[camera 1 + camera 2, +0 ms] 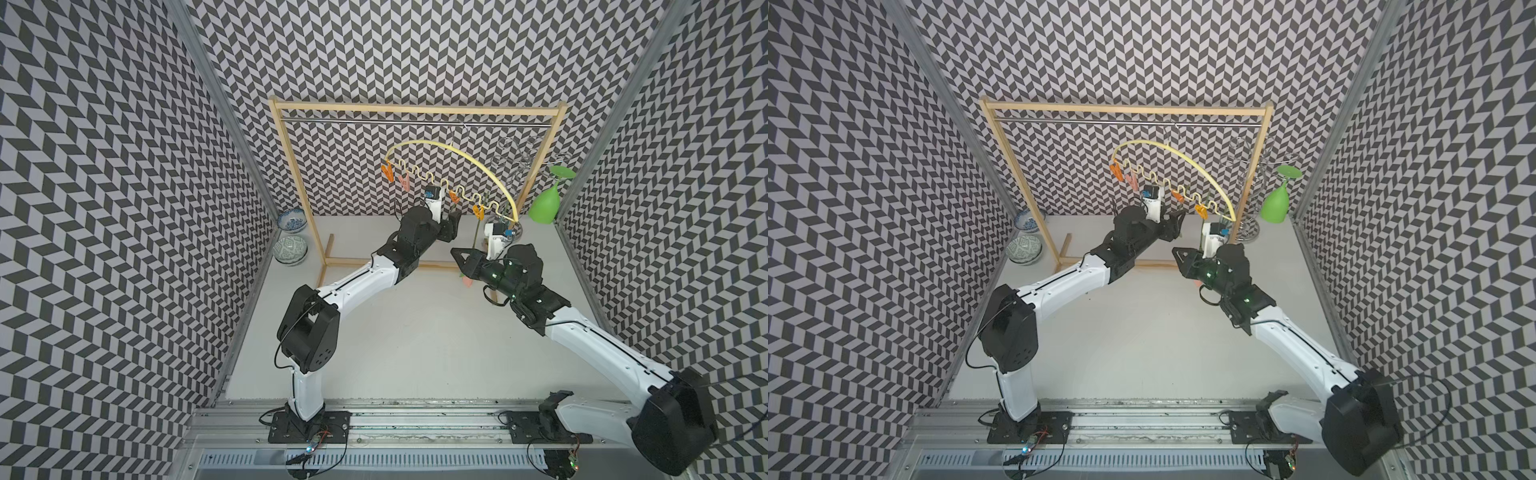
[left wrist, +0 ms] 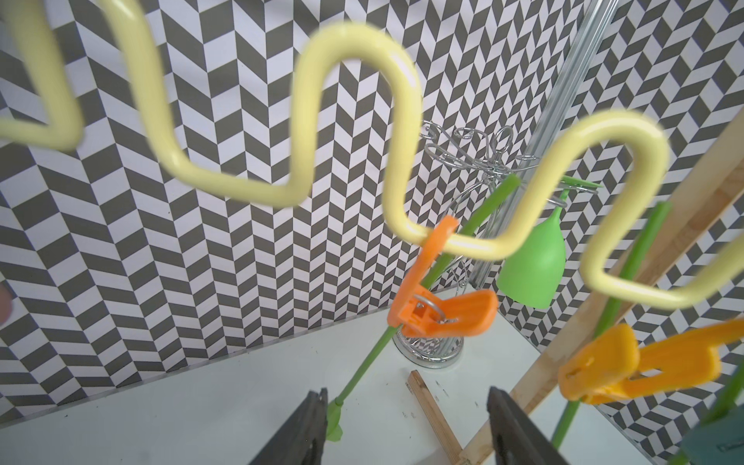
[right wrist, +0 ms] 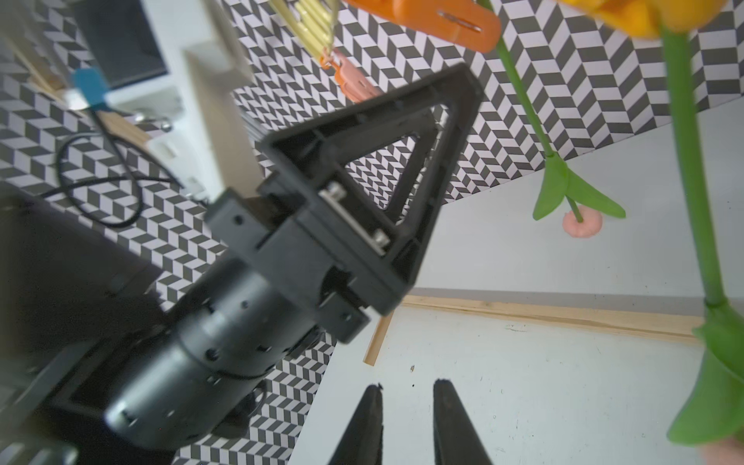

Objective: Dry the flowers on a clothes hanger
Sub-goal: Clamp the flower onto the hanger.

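ok so to me this looks like the tail end of a clipping step. The clothes hanger (image 2: 358, 38) hangs by its hook off the metal rod (image 1: 374, 121) of the wooden rack (image 1: 415, 109). Two of the flowers dangle from its wavy bar, heads down. One stem (image 2: 372, 356) is pinched in the orange clothespin (image 2: 443, 312), and the next stem (image 2: 635, 273) runs behind the yellow clothespin (image 2: 628, 362) just beside it. In the right wrist view a pink head (image 3: 582, 225) hangs low near the table (image 1: 415, 332)

left gripper (image 2: 404, 396) sits right under the orange pin, jaws wide apart and empty, with the stem just beside one finger but not pinched. right gripper (image 3: 408, 386) has its jaws a little apart, also empty, close to the second tulip

third flower: can't tell. There's some green and something teal at the edge of the left wrist view, which might be it

my guess for the next move: both arms need to back away without snagging those thin stems. If a tulip is left, one arm squeezes open a free pin (image 1: 404, 183) at the far end of the bar while the other feeds the stem in
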Available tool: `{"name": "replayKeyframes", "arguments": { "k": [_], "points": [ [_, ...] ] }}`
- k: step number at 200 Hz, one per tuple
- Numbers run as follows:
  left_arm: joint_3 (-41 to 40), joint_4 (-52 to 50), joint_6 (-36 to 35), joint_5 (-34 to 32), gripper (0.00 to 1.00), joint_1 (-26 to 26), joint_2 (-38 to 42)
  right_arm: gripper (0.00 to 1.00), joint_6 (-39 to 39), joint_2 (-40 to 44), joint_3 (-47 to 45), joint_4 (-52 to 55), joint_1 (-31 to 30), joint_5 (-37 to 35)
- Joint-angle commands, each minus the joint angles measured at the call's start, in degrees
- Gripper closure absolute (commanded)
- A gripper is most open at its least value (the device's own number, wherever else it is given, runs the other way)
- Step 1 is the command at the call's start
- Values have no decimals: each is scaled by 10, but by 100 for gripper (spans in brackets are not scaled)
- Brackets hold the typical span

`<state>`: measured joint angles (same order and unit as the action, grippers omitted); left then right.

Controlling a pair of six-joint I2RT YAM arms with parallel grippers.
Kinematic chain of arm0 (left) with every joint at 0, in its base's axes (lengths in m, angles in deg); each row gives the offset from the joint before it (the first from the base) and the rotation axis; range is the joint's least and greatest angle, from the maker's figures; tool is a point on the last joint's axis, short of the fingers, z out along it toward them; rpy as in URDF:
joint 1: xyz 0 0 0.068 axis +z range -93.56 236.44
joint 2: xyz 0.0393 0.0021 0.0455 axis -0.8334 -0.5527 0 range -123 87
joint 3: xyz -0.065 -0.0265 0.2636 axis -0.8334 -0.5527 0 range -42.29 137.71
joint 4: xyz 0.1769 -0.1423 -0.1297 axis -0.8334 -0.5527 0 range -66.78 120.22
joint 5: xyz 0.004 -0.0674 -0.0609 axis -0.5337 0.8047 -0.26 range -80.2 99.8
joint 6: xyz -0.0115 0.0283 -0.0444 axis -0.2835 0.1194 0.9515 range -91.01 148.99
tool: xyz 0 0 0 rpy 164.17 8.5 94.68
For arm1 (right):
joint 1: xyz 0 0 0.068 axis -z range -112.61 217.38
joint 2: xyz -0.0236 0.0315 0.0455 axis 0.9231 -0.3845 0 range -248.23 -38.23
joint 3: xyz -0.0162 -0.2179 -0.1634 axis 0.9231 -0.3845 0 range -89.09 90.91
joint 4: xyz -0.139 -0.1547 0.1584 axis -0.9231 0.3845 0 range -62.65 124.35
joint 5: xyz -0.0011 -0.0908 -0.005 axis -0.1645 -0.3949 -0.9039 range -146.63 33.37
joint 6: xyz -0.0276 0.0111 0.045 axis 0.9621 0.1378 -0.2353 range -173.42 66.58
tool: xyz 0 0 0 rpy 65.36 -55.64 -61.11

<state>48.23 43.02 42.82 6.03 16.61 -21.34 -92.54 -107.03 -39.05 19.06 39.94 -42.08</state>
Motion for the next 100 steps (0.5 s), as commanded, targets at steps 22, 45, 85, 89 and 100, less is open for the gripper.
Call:
{"name": "replayKeyframes", "arguments": {
  "k": [22,45,85,89,100],
  "points": [
    [-10,13,8,7,20,5,22,66,70,55,-20,6,4,50],
    [-22,10,6,7,7,5,30,62,98,88,-29,25,3,45],
    [-57,11,-3,-5,0,5,59,52,150,139,-25,88,3,19],
    [-61,10,-5,-7,0,5,62,52,152,144,-24,96,3,13],
    [-71,7,-7,-14,0,5,69,52,155,156,-22,112,3,-1]
  ]
}}
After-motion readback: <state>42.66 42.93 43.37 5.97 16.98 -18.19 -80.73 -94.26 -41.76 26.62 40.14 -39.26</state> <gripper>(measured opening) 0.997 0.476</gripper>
